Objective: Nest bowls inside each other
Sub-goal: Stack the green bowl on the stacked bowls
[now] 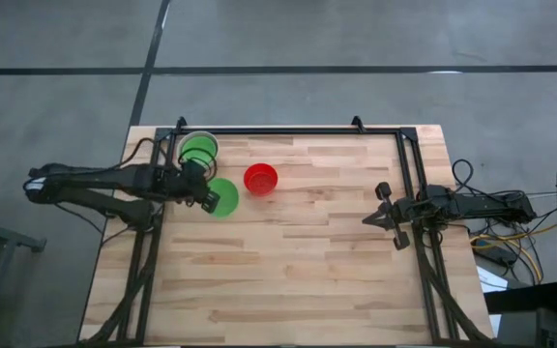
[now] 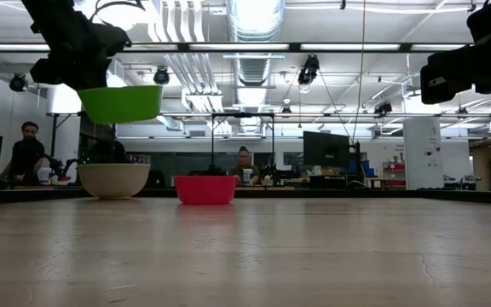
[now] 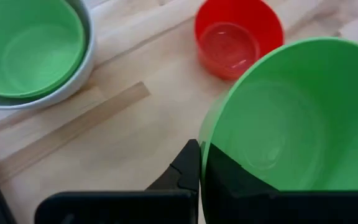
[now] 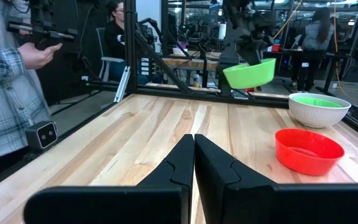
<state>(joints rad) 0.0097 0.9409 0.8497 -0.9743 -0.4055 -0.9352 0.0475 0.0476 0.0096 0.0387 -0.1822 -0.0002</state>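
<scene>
- Across the wooden bench [image 1: 288, 271], most of the planks lie bare: the whole near half and the middle stretch between the two arms carry nothing, so there is wide open room there. A dark frame runs along the far edge and down both sides.
- Over by the left side, the left arm reaches in from the edge, and its left claw [image 1: 204, 196] is pinched on the rim of a green bowl [image 1: 222, 197], one finger inside the wall and one outside. From table height that bowl [image 2: 120, 103] hangs tilted, clear of the wood, higher than the bowls standing behind it.
- Near the far left corner, close to the frame, a grey-white bowl [image 1: 187, 142] stands with a second green bowl [image 1: 199, 149] nested inside it; only a thin pale rim shows around the green one. How many bowls are stacked in it I cannot tell.
- Just beside the lifted bowl, toward the middle of the bench, a red bowl [image 1: 260, 179] stands alone and upright, apart from both the nested pair and the held bowl.
- At the right edge, the right arm waits well apart from all the bowls, its right claw [image 4: 194, 149] with fingers pressed together on nothing, pointing across the bare wood.
- Beyond the bench, a person in a plaid sleeve [image 4: 2, 93] stands near its side.
</scene>
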